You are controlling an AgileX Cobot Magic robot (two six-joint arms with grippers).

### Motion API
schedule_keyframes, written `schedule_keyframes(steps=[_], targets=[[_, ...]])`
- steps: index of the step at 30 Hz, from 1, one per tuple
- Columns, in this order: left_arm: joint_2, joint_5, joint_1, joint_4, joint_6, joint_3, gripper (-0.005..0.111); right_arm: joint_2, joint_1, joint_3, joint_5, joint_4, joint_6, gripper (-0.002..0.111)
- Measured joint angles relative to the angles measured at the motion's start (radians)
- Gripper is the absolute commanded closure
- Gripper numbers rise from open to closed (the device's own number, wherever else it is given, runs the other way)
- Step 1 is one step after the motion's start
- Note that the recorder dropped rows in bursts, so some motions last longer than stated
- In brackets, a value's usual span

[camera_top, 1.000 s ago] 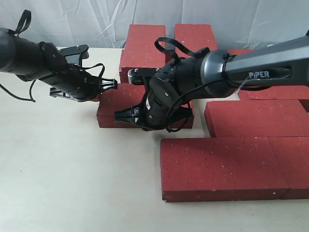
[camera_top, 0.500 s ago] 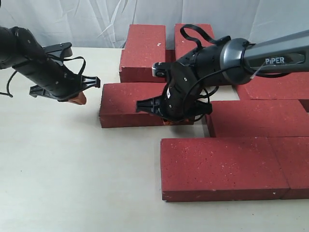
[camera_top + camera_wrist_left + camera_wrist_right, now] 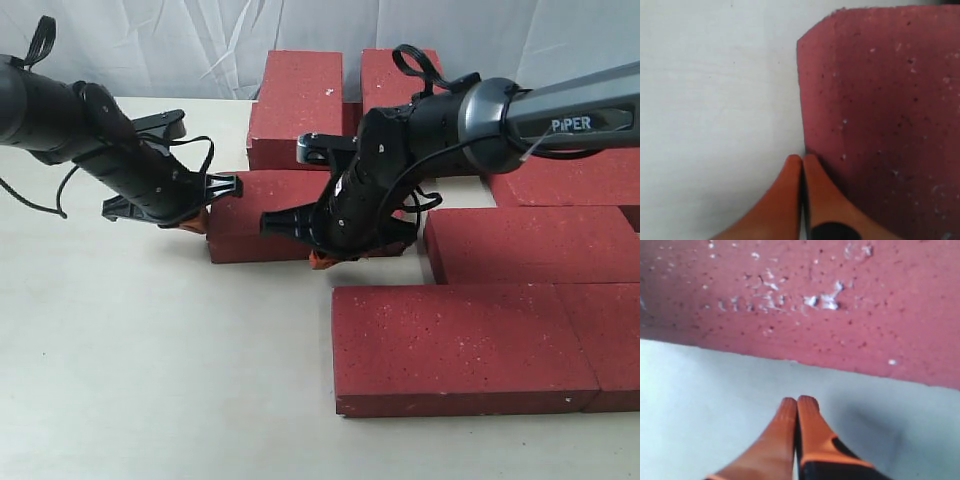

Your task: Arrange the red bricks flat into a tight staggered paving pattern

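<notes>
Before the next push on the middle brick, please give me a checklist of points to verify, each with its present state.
1. Left gripper shut and empty: ok.
2. Left gripper at the left end of the loose brick: ok.
3. Right gripper shut and empty: ok.
4. Right fingertips touching the brick ahead: not ok, table shows between them.
5. Loose brick lying flat: ok.
6. Loose brick tight against the front brick: not ok, a gap shows.
</notes>
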Motion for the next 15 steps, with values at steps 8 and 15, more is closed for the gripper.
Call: schedule_keyframes(steps=[8, 15], targets=[[0.034, -0.002, -0.046, -0.055, 0.000, -0.070, 0.107, 0.007, 0.000, 0.000, -0.098, -0.028, -0.014, 0.109], [0.053, -0.026, -0.049, -0.068, 0.000, -0.088, 0.107, 0.035, -0.052, 0.000, -0.102, -0.077, 0.072, 0.109]])
